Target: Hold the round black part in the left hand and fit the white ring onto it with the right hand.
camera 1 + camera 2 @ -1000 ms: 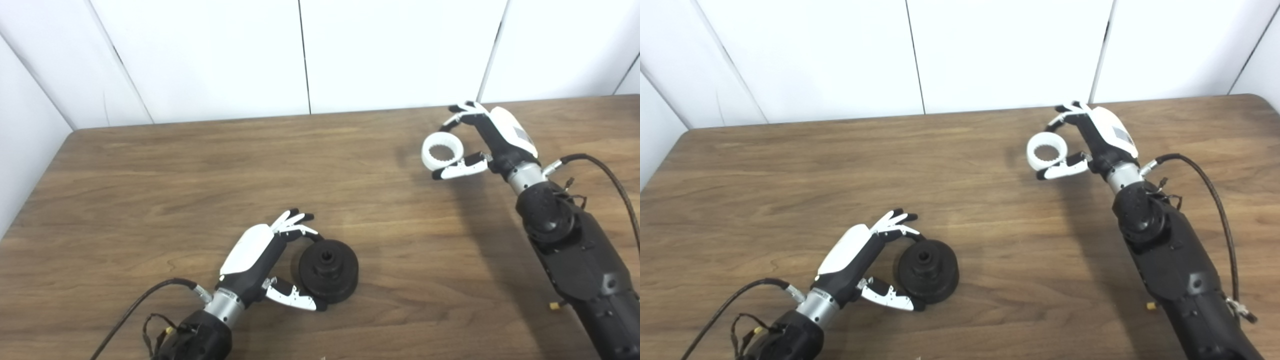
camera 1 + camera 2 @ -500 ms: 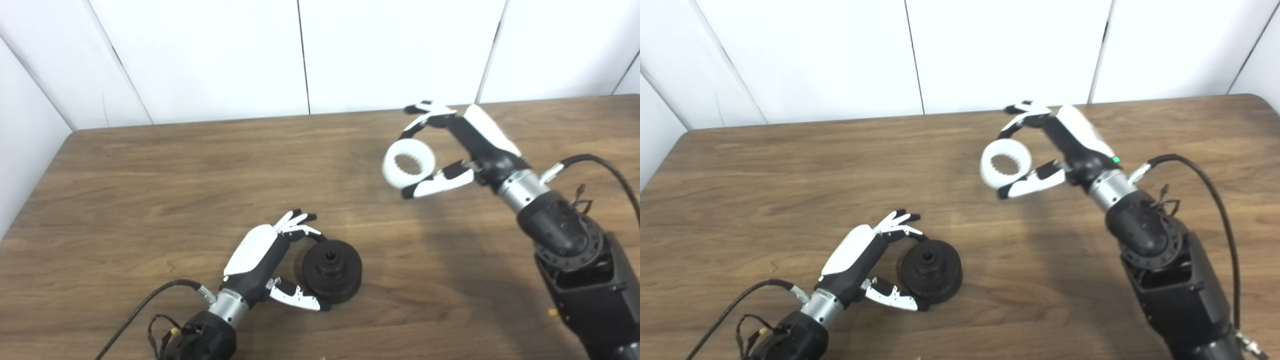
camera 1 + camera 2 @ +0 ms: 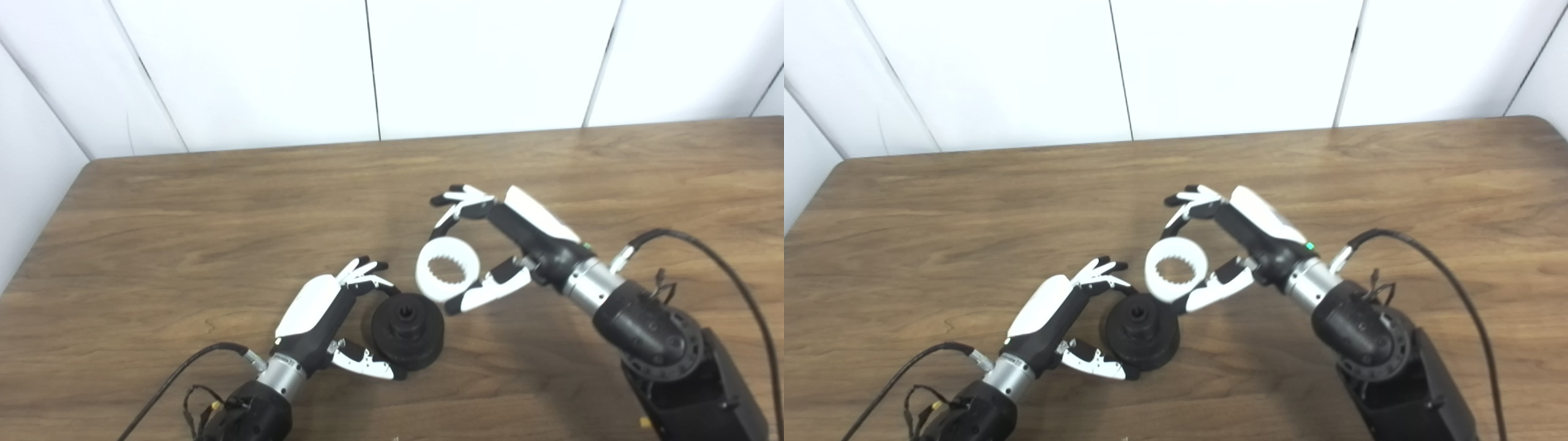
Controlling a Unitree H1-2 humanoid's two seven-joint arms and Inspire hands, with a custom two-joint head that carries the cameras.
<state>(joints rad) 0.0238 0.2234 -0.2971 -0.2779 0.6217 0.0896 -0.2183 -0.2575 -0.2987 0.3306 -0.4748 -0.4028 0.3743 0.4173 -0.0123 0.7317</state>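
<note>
The round black part lies flat on the wooden table, its centre hub facing up. My left hand is shut on it, fingers at its far rim and thumb at its near rim. My right hand is shut on the white ring, which has teeth on its inner edge. It holds the ring in the air just above and to the upper right of the black part, close to it. The ring also shows in the right eye view.
White wall panels stand behind the table's far edge. Black cables trail from both wrists over the table. Nothing else lies on the table.
My right hand has carried the white ring from the far right of the table down and left to just beside the black part. The left hand and the black part have stayed put.
</note>
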